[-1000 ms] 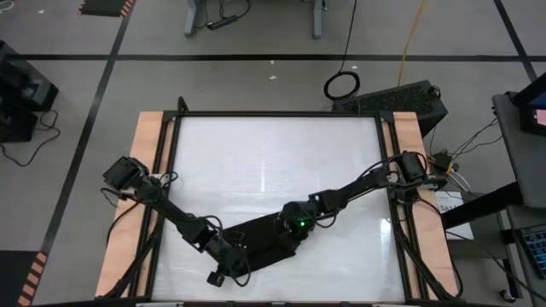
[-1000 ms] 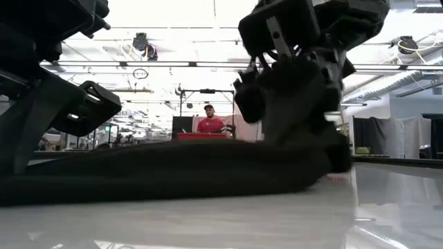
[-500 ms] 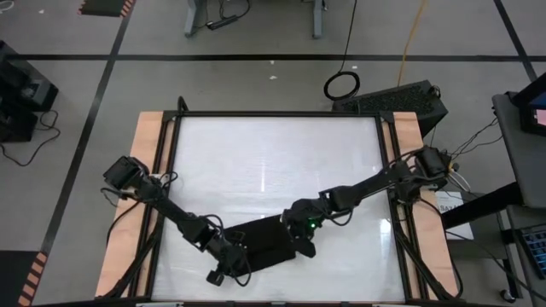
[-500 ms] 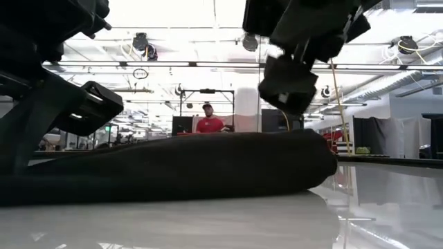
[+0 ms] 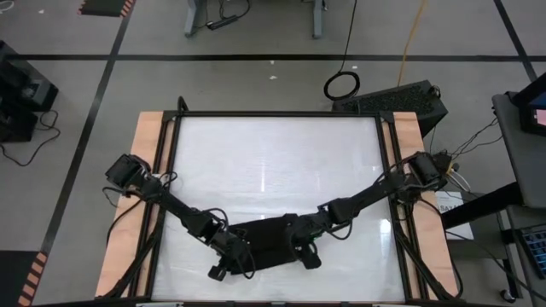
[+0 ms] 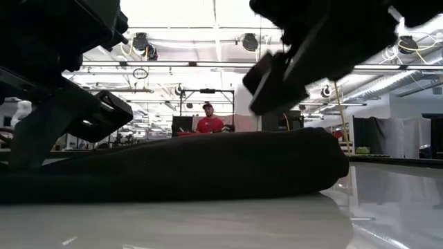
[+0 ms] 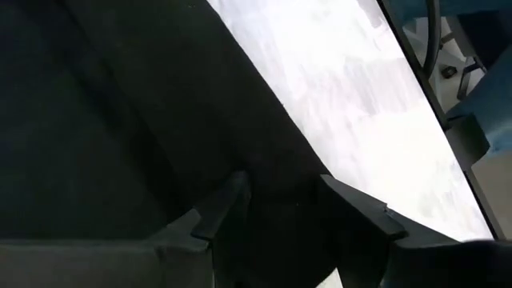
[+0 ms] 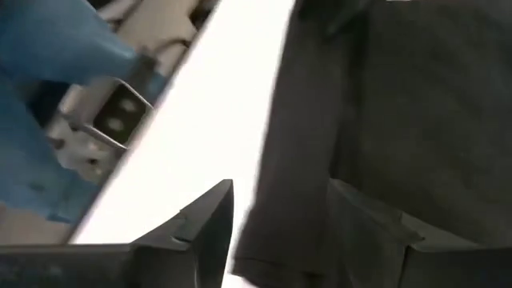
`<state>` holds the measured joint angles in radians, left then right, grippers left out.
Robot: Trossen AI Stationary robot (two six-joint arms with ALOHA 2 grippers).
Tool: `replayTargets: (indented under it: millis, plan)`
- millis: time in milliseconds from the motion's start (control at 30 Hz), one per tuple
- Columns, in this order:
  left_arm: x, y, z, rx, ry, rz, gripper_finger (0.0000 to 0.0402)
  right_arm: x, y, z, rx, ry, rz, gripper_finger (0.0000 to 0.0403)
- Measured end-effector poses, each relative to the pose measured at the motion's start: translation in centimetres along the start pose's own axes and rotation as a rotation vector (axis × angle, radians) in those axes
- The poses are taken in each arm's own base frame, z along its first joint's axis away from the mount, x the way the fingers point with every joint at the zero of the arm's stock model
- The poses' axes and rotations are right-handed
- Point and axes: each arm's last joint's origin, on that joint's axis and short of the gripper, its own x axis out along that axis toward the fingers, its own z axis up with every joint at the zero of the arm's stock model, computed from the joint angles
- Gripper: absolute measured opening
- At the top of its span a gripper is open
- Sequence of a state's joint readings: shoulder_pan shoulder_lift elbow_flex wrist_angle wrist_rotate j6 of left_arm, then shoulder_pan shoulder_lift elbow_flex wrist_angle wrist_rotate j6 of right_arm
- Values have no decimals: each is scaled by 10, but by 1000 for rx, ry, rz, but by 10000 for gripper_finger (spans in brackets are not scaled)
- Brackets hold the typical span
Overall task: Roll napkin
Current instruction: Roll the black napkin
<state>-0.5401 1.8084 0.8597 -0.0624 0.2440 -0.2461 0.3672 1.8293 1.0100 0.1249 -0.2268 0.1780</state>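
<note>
The black napkin lies as a thick, low roll across the white table, close to its near edge. In the low view it is a long dark hump with a rounded right end. My left gripper is at the roll's left end, and its fingers have black cloth between them. My right gripper hangs open above the roll's right end, clear of it in the low view. My left gripper has the napkin's left end between its two fingers, which slant down from the table's left side. How many layers it holds cannot be told. The napkin lies on the table and is not lifted.
Wooden rails run along the table's left and right sides. The far half of the white top is bare. Beyond the table, a person in a red shirt stands far back in the room.
My right gripper has opened and let go of the napkin's right end. It has risen clear, rolled its wrist and gone toward the table's near edge. The freed right end, held in the gripper before, now stands as a thick rounded roll.
</note>
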Motion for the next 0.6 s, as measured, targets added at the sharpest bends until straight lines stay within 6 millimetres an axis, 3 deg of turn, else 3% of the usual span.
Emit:
replayTargets:
  millis: [300, 600]
  plan:
    - [-1, 5, -1, 18, 19, 10, 164, 17, -23, -14, 25, 32, -158, 192]
    - [-7, 24, 0, 52, 36, 43, 164, 16, -38, -32, 229, 198, -226, 192]
